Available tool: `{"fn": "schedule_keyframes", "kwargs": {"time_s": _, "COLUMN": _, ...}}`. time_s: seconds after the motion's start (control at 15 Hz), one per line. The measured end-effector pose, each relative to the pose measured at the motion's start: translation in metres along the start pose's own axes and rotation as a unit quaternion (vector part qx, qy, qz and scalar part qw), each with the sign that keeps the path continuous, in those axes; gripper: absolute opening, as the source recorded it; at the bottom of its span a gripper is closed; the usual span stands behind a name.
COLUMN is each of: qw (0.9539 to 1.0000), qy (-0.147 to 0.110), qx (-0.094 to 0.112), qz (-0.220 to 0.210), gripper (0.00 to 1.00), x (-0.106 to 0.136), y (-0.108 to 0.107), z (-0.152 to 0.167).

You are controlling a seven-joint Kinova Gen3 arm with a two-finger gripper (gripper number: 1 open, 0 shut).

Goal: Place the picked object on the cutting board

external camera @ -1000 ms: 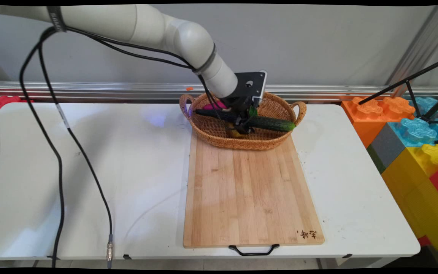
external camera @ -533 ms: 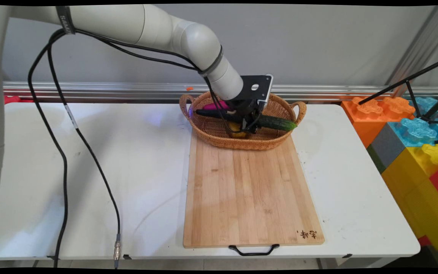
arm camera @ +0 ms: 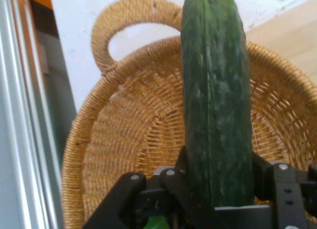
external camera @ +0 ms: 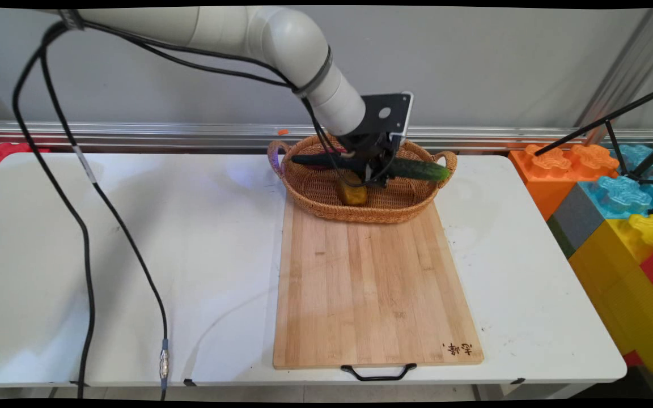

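Grey wall (external camera: 474,56) and an aluminium rail run behind a white bench (external camera: 190,255). Large coloured toy blocks (external camera: 615,215) are stacked off its right end. A bamboo cutting board (external camera: 372,283) lies lengthwise on the bench, its black handle (external camera: 378,373) at the near edge. A wicker basket (external camera: 315,195) with two loop handles sits at the board's far end, its near side resting on the wood.

Claw (external camera: 373,170): positioned over the middle of the basket and closed on a dark green cucumber (external camera: 420,169). The hand view confirms this: the fingers press the cucumber (arm camera: 215,100) from both sides, with the weave of the basket (arm camera: 124,140) visible beneath it.

Cucumber: held roughly level, crosswise to the board, at about rim height. Its right end reaches out over the basket's right handle. Contact with the rim cannot be settled from either view.

Remaining contents: one yellow-brown piece of produce (external camera: 352,192) lies on the basket floor just under the claw (kind not determinable), and a pink item lies behind the cucumber. Black cables (external camera: 77,226) hang from the arm to the bench's near left edge.
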Motion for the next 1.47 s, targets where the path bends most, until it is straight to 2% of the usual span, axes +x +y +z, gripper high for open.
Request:
{"fn": "schedule_keyframes", "kwargs": {"time_s": 0.2, "qw": 0.9999, "qy": 0.003, "qx": 0.014, "qz": 0.000, "gripper": 0.00, "x": 0.017, "y": 0.001, "z": -0.024}}
{"fn": "schedule_keyframes", "kwargs": {"time_s": 0.4, "qw": 0.9999, "qy": 0.009, "qx": 0.012, "qz": -0.006, "gripper": 0.00, "x": 0.035, "y": 0.010, "z": -0.043}}
{"fn": "schedule_keyframes", "kwargs": {"time_s": 0.53, "qw": 0.9998, "qy": 0.012, "qx": 0.002, "qz": -0.017, "gripper": 0.00, "x": 0.047, "y": 0.020, "z": -0.053}}
{"fn": "schedule_keyframes", "kwargs": {"time_s": 0.87, "qw": 0.9969, "qy": 0.011, "qx": -0.045, "qz": -0.064, "gripper": 0.00, "x": 0.071, "y": 0.065, "z": -0.073}}
{"fn": "schedule_keyframes", "kwargs": {"time_s": 1.0, "qw": 0.9957, "qy": 0.008, "qx": -0.053, "qz": -0.076, "gripper": 0.00, "x": 0.073, "y": 0.080, "z": -0.072}}
{"fn": "schedule_keyframes", "kwargs": {"time_s": 1.13, "qw": 0.9953, "qy": 0.004, "qx": -0.052, "qz": -0.081, "gripper": 0.00, "x": 0.070, "y": 0.089, "z": -0.067}}
{"fn": "schedule_keyframes", "kwargs": {"time_s": 1.33, "qw": 0.9956, "qy": 0.000, "qx": -0.043, "qz": -0.083, "gripper": 0.00, "x": 0.061, "y": 0.100, "z": -0.053}}
{"fn": "schedule_keyframes", "kwargs": {"time_s": 1.47, "qw": 0.9960, "qy": -0.005, "qx": -0.036, "qz": -0.082, "gripper": 0.00, "x": 0.050, "y": 0.107, "z": -0.032}}
